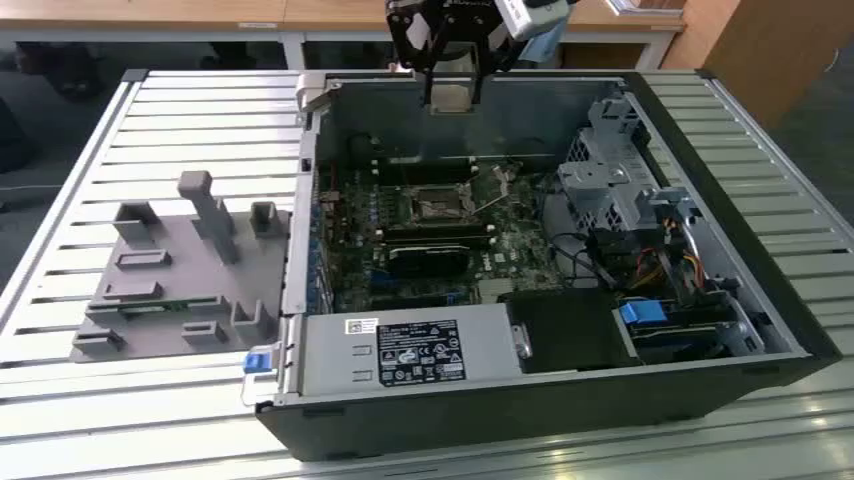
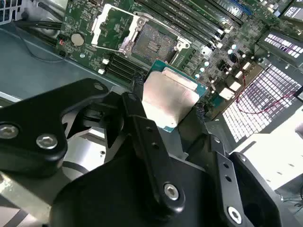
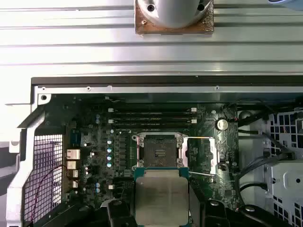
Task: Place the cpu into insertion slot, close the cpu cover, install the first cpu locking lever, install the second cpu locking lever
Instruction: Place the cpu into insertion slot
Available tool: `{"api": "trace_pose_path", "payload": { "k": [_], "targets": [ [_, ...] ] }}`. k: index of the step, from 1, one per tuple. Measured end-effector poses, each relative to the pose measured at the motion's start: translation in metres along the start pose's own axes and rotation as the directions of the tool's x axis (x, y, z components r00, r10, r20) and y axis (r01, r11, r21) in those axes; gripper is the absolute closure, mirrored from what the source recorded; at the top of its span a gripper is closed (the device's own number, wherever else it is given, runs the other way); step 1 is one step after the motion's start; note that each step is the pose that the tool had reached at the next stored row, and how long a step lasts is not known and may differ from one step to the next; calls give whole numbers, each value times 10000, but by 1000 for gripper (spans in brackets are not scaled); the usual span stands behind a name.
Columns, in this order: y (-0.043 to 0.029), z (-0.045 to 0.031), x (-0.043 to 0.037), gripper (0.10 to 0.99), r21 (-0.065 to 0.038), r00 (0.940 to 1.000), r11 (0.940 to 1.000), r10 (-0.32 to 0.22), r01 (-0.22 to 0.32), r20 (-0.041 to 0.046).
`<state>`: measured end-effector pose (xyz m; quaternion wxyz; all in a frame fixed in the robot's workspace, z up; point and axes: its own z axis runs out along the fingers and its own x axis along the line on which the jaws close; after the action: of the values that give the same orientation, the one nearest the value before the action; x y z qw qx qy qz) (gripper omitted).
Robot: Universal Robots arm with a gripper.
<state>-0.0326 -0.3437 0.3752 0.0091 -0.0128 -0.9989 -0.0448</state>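
End effector [image 2: 169, 100] pinching cpu [image 2: 171, 94] — second wrist view: cpu cover [image 2: 129, 41] swung open

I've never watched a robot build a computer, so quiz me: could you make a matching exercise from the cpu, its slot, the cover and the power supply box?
Things:
1. cpu
2. insertion slot
3. cpu cover
4. power supply box

States or places:
A. swung open beside the slot
B. held in the gripper
C. grey, labelled, at the case's edge
D. empty, pin field exposed

Pairs: 1-B, 2-D, 3-A, 4-C
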Motion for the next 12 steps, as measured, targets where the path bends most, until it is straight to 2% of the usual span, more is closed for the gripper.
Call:
{"api": "trace_pose_path", "payload": {
  "k": [5,12],
  "targets": [
    [1,0,0,545,1,10000,10000,42,-42,3],
    [3,7,0,545,-9,9973,9973,732,-732,66]
  ]
}}
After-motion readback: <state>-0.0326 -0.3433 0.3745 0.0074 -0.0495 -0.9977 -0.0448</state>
